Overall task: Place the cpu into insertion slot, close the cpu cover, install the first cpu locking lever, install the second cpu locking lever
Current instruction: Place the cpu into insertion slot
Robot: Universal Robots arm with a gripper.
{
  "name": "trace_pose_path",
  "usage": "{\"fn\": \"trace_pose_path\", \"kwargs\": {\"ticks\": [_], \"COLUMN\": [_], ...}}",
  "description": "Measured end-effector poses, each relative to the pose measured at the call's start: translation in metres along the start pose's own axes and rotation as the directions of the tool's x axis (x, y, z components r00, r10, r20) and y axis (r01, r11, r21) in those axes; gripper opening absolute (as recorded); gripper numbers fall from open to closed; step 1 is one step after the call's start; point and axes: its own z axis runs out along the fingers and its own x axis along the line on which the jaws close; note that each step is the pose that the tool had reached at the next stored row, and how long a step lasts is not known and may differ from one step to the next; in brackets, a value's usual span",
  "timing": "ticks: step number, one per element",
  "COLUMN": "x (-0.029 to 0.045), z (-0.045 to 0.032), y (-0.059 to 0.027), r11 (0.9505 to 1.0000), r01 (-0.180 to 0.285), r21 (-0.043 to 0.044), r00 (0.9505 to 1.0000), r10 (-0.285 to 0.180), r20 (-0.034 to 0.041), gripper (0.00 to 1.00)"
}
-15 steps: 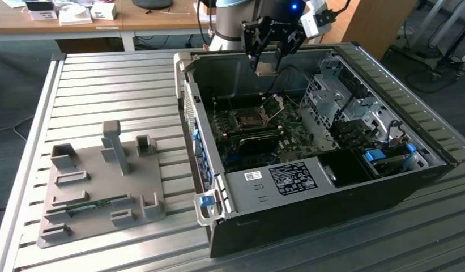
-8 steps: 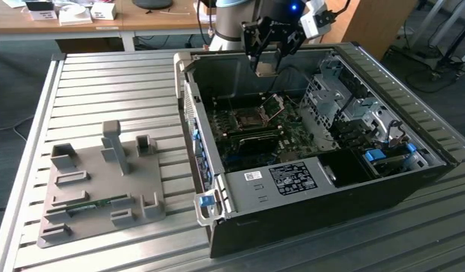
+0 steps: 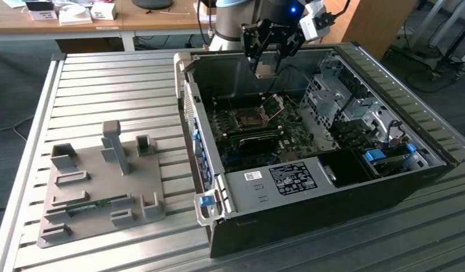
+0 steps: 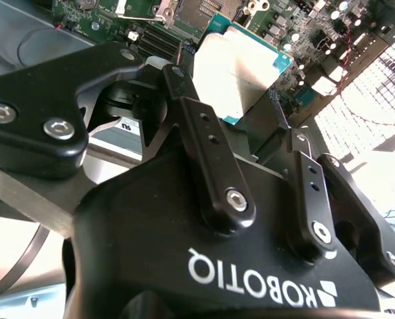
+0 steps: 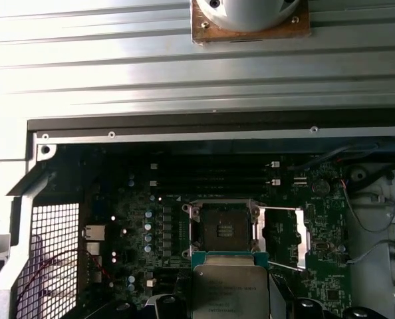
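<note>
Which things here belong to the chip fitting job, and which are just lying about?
Job: chip, held in the end effector; socket; open cover; computer case.
Lying about: grey holder tray; green circuit strip in it; white boxes on the desk.

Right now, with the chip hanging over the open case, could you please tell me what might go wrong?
The hand grips the chip only by its edges, well above the open socket; a slip could drop it there askew. The cover stands raised beside the socket, so the chip or a finger might catch it going down.
</note>
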Motion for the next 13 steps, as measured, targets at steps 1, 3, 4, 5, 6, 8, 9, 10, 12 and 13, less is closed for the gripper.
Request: {"fn": "trace_pose_path", "kwargs": {"ticks": [1, 3, 4, 5, 6, 8, 9, 10, 12, 13], "x": [0.0000, 0.0000, 0.0000, 0.0000, 0.0000, 0.0000, 0.0000, -0.0001, -0.0001, -0.0001], "z": [0.0003, 0.0008, 0.0010, 0.0012, 0.0014, 0.0018, 0.0019, 0.0049, 0.0052, 0.0054], "y": [0.0000, -0.0001, -0.0001, -0.0001, -0.0001, -0.0002, -0.0002, -0.0004, -0.0005, -0.0005], "r11": [1.0000, 1.0000, 1.0000, 1.0000, 1.0000, 1.0000, 1.0000, 1.0000, 1.0000, 1.0000], "r01": [0.000, 0.000, 0.000, 0.000, 0.000, 0.000, 0.000, 0.000, 0.000, 0.000], "r21": [0.0000, 0.0001, 0.0000, 0.0000, 0.0000, -0.0001, 0.0000, 0.0000, -0.0001, -0.0001], "r00": [1.0000, 1.0000, 1.0000, 1.0000, 1.0000, 1.0000, 1.0000, 1.0000, 1.0000, 1.0000], "r10": [0.000, 0.000, 0.000, 0.000, 0.000, 0.000, 0.000, 0.000, 0.000, 0.000], "r20": [0.0000, 0.0000, 0.0000, 0.0000, 0.0000, 0.0000, 0.0000, 0.0000, 0.0001, 0.0001], "gripper": [0.54, 0.54, 0.54, 0.54, 0.54, 0.54, 0.54, 0.54, 0.54, 0.54]}}
